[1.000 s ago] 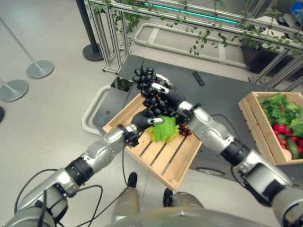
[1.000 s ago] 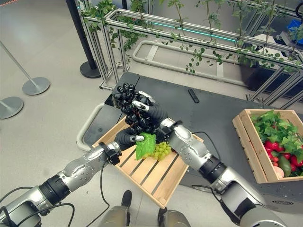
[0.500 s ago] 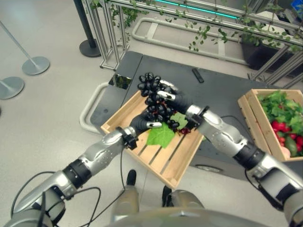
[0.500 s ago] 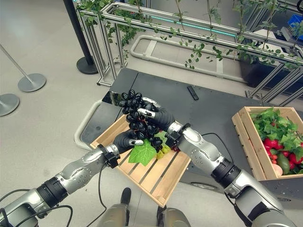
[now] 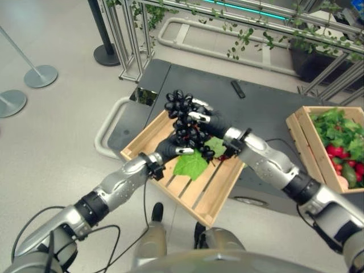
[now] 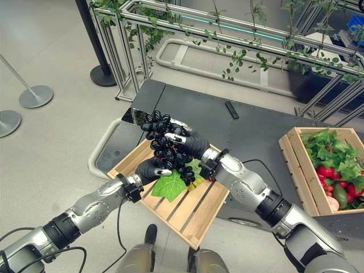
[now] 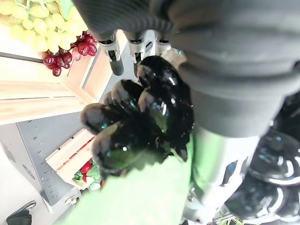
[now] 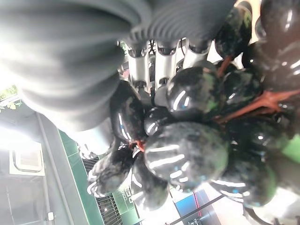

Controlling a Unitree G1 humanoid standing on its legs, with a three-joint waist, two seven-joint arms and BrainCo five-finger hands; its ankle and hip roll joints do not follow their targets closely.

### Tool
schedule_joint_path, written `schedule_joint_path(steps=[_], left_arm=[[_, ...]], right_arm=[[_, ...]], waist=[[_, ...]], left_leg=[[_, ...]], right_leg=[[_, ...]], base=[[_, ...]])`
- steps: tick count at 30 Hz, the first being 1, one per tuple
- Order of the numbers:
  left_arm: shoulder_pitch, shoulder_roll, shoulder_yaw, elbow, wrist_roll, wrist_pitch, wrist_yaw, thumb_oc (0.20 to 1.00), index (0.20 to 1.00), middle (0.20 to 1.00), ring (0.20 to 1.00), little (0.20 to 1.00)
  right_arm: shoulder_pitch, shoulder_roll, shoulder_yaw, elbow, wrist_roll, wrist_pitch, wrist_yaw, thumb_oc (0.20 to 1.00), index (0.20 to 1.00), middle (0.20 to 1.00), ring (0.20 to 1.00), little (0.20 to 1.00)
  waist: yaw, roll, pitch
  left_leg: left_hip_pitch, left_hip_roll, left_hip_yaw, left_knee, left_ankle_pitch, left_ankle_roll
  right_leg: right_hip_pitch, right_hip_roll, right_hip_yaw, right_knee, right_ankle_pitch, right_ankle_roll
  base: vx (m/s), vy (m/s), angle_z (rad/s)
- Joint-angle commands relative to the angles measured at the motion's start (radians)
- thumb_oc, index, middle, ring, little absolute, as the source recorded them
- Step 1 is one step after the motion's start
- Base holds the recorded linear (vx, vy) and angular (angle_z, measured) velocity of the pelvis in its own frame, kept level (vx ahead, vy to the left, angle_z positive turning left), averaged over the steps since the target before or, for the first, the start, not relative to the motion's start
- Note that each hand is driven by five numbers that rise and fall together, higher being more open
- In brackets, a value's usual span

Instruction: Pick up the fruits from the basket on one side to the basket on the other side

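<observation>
The right hand (image 6: pixel 190 142) is curling its fingers round a cluster of glossy black grapes (image 6: pixel 165 141) and holding it above the slatted pale wooden crate (image 6: pixel 187 213). The left hand (image 6: pixel 151 169) is open at the cluster's lower end beside its broad green leaf (image 6: pixel 169 186). Green and red grapes (image 7: pixel 33 28) are lying in the crate below.

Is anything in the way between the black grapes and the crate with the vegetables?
Nothing visible blocks it. The right hand holds the black grapes above the near crate. The dark platform between it and the far crate looks bare, apart from a small black object farther back.
</observation>
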Motion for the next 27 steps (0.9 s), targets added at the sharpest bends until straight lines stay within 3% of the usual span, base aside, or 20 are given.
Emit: schedule_joint_path(steps=[1,23,24,26,27], left_arm=[[-0.042,-0.023,0.054,-0.028,0.004,-0.06,0.003,0.2,0.2,0.2,0.2,0.2],[-0.018,-0.066,0.078,-0.002,0.009,-0.06,0.01,0.2,0.2,0.2,0.2,0.2],[-0.018,-0.066,0.078,-0.002,0.009,-0.06,0.01,0.2,0.2,0.2,0.2,0.2],[-0.016,-0.07,0.081,0.001,0.01,-0.059,0.01,0.2,0.2,0.2,0.2,0.2],[-0.015,-0.071,0.081,0.004,0.013,-0.059,0.01,0.2,0.2,0.2,0.2,0.2]], right_arm=[[-0.005,0.038,0.059,-0.141,0.013,-0.013,0.051,0.2,0.2,0.2,0.2,0.2],[0.022,0.089,0.026,-0.112,-0.008,-0.022,0.037,0.2,0.2,0.2,0.2,0.2],[0.022,0.089,0.026,-0.112,-0.008,-0.022,0.037,0.238,0.238,0.238,0.238,0.238],[0.024,0.092,0.024,-0.108,-0.008,-0.023,0.037,0.426,0.426,0.426,0.426,0.426],[0.026,0.093,0.021,-0.108,-0.007,-0.023,0.037,0.2,0.2,0.2,0.2,0.2]], waist=[[-0.025,-0.016,-0.032],[-0.025,-0.014,-0.028],[-0.025,-0.014,-0.029],[-0.025,-0.015,-0.028],[-0.025,-0.014,-0.028]], left_leg=[[0.023,0.002,0.013,0.08,-0.115,0.019],[0.015,0.001,0.016,0.087,-0.118,0.022],[0.015,0.001,0.016,0.087,-0.118,0.022],[0.015,0.002,0.016,0.087,-0.118,0.022],[0.015,0.002,0.017,0.088,-0.118,0.022]], right_leg=[[-0.002,-0.081,0.024,-0.03,0.118,0.118],[-0.007,-0.082,0.03,-0.028,0.118,0.115],[-0.007,-0.082,0.03,-0.028,0.118,0.115],[-0.007,-0.082,0.03,-0.028,0.118,0.115],[-0.007,-0.082,0.03,-0.029,0.118,0.115]], base=[[0.0,0.0,0.0],[0.0,0.0,0.0],[0.0,0.0,0.0],[0.0,0.0,0.0],[0.0,0.0,0.0]])
